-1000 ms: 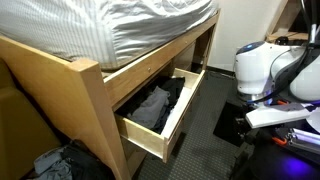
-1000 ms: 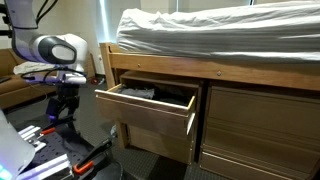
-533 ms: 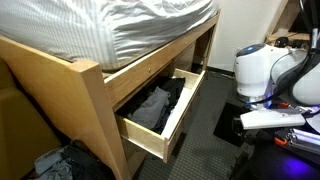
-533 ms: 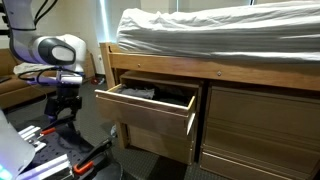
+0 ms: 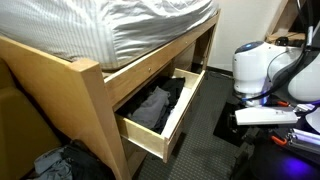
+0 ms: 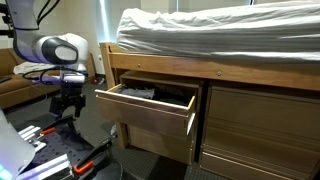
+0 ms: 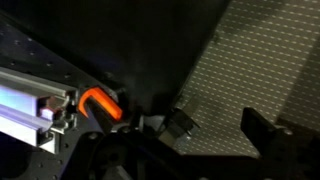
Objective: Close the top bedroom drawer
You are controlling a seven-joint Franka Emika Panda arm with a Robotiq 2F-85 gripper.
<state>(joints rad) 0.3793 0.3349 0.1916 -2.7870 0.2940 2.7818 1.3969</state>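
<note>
The top bedroom drawer (image 5: 178,122) of pale honey wood stands pulled out from the bed frame, and dark clothes (image 5: 155,104) lie inside it. It also shows in an exterior view (image 6: 150,113), with its flat front panel sticking out into the room. My gripper (image 6: 68,101) hangs low over the floor, well apart from the drawer front and away from the bed. In the wrist view my gripper (image 7: 222,128) is open and empty, with patterned floor mat and a dark part below, between the fingers.
A bed with striped grey bedding (image 5: 130,25) lies above the drawer. A shut lower drawer (image 6: 150,140) sits beneath it. Dark clothes (image 5: 55,163) are piled on the floor by the bed post. An aluminium rail with an orange part (image 7: 100,103) lies near the gripper.
The arm has shifted slightly toward the drawer, and the gripper has moved a little with it. The drawer has not moved.
</note>
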